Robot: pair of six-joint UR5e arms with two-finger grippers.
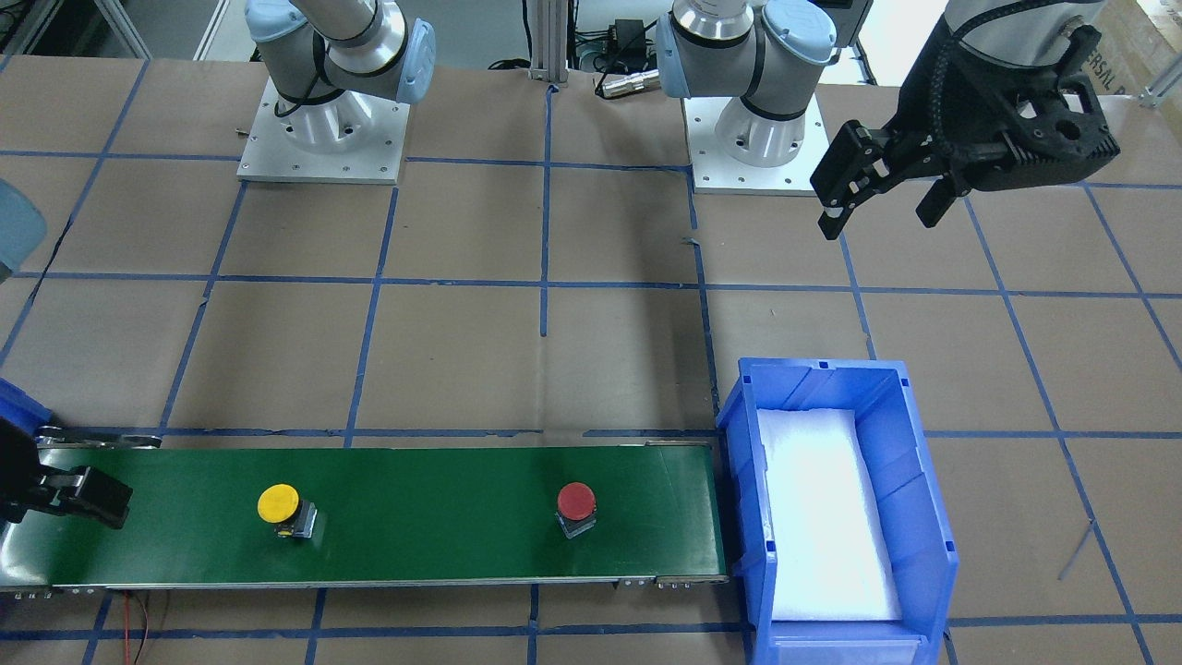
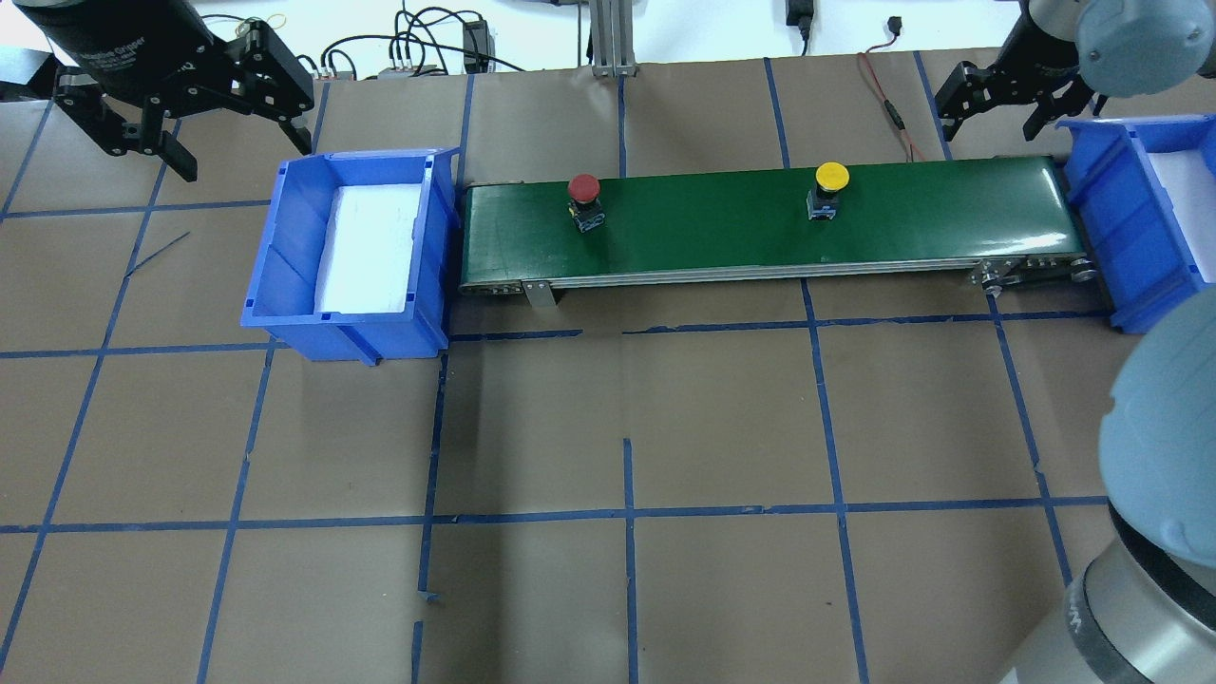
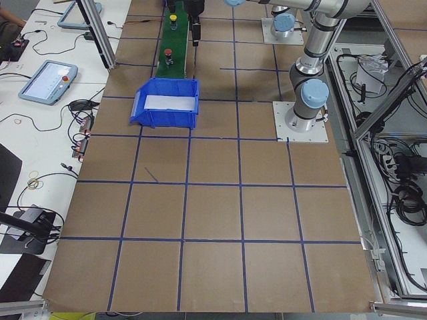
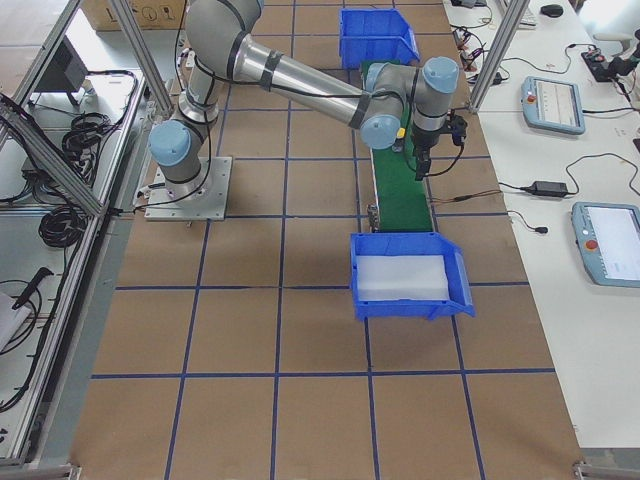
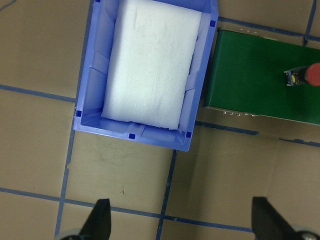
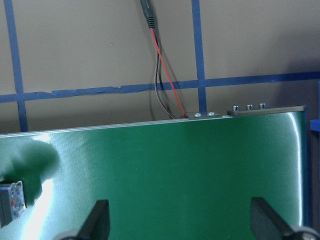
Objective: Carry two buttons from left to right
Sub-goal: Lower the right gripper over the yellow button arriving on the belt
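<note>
The yellow button (image 1: 278, 503) (image 2: 832, 175) and the red button (image 1: 576, 500) (image 2: 583, 187) stand apart on the green conveyor belt (image 2: 741, 233) (image 1: 425, 536). My left gripper (image 2: 244, 157) (image 1: 879, 220) is open and empty, high above the table beside the left blue bin (image 2: 285, 247). Its wrist view shows that bin (image 5: 132, 135) and the red button (image 5: 312, 74) at the right edge. My right gripper (image 2: 993, 114) (image 6: 180, 222) is open and empty over the belt's right end, to the right of the yellow button, whose body (image 6: 10, 200) shows at its wrist view's left edge.
A second blue bin (image 2: 1111, 209) stands at the belt's right end. Both bins hold white foam padding. A red-and-black cable (image 2: 888, 104) (image 6: 165, 75) runs behind the belt. My right arm's elbow (image 2: 1168, 427) looms at the overhead view's lower right.
</note>
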